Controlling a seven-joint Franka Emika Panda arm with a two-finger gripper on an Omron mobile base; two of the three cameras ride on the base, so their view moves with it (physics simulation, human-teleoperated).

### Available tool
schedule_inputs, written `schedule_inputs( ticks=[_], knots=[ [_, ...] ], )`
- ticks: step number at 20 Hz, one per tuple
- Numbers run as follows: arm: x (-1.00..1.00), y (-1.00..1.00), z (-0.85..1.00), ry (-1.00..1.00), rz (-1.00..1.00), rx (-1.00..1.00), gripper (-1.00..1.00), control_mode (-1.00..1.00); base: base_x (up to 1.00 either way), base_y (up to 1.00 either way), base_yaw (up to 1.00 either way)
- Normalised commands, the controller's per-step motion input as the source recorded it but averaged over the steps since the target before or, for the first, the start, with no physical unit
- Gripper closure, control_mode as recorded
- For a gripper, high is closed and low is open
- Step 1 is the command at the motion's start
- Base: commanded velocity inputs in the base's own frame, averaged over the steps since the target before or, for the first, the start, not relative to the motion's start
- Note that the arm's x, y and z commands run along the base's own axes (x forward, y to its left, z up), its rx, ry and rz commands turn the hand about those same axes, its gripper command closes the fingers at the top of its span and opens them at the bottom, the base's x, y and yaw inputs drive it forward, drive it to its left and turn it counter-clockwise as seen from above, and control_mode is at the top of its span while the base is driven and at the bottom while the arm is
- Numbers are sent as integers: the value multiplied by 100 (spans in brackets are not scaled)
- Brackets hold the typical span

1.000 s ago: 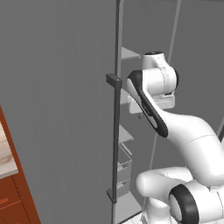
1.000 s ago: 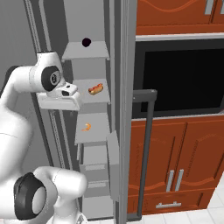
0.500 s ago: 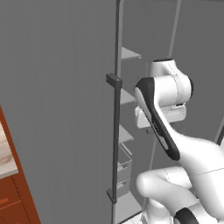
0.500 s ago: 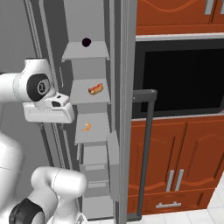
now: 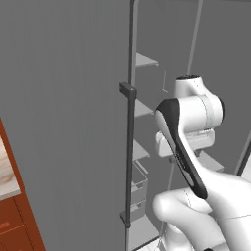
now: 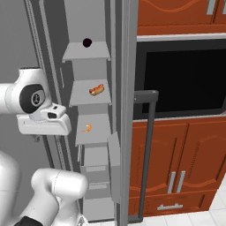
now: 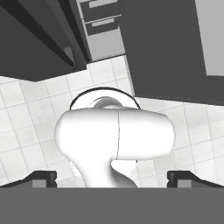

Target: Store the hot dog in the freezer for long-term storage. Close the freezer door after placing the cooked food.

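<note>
hand view: the gripper [image 7: 112, 177] points straight down at the white tiled floor [image 7: 26, 131], its two dark fingertips [image 7: 41, 177] set wide apart with nothing between them; the jaws are released and empty. this downward pose suggests the hand is clear of the shelves, not reaching for anything.

right base view: the gripper [image 6: 44, 123] sits at the end of the white arm, outside the freezer [image 6: 90, 132] and to the left of its shelves. behind it, the hot dog [image 6: 96, 90] lies flat on a white middle shelf [image 6: 86, 99], apart from the gripper. a small orange item [image 6: 87, 128] rests on the shelf below and a dark round item [image 6: 87, 43] on the shelf above. a dark oven [image 6: 181, 77] and red-brown cabinets [image 6: 176, 163] stand to the right.

left base view: the freezer door [image 5: 63, 122] stands open, its long dark handle [image 5: 129, 157] facing away from the arm.

judgement: placing appears done; the remaining step is to push the door shut, which calls for the arm to get behind the door's outer face.
</note>
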Motion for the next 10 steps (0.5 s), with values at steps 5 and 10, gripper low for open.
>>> schedule_inputs(
  ticks=[5,10],
  knots=[
    [-4,0,-10,1,0,10,-100,-100,0,0,0],
    [-1,0,-4,3,0,13,-100,-100,0,0,0]
  ],
)
